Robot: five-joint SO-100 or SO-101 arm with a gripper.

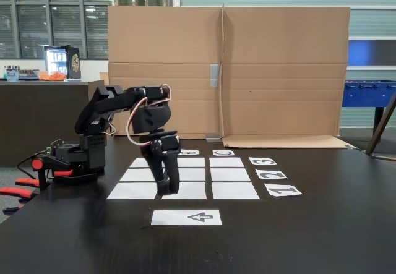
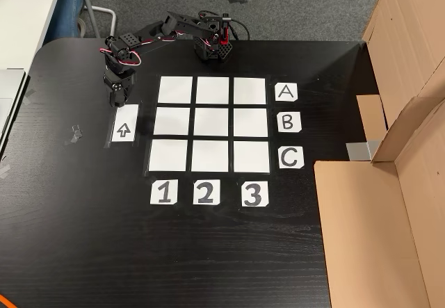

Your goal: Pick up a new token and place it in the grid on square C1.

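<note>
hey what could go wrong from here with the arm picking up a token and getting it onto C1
1. I can't make out any token against the black table, and the gripper hangs low at the top of the arrow strip, but it most likely holds one already, which it may drop.
2. The strip and the grid look taped down; a low sweep is unlikely to drag a sheet.
3. Square C1 is the corner in line with the C label and the 1 label, far from the base; identical squares invite a misplacement.
</note>
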